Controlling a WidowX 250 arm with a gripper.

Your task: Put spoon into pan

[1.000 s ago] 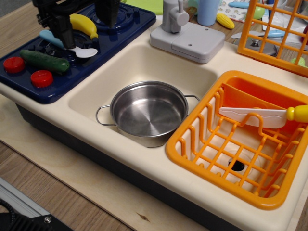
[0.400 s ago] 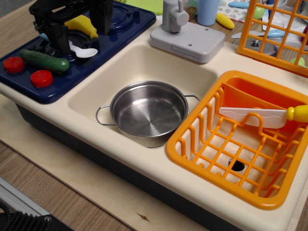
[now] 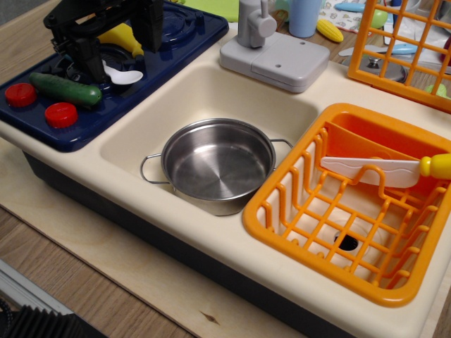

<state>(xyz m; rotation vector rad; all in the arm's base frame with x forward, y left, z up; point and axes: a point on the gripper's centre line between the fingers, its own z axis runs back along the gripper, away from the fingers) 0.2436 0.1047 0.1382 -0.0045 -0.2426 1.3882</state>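
The spoon [image 3: 121, 74] lies on the dark blue stovetop [image 3: 141, 77] at the back left, its white bowl in plain sight and its handle hidden under the black gripper [image 3: 88, 60], which sits right down over it — whether those jaws are closed on the handle or just straddling it, I cannot tell from here. A yellow banana [image 3: 124, 36] lies just behind the spoon and a green cucumber [image 3: 65, 89] just in front. The pan [image 3: 217, 164] stands well apart in the cream sink basin [image 3: 211, 91].
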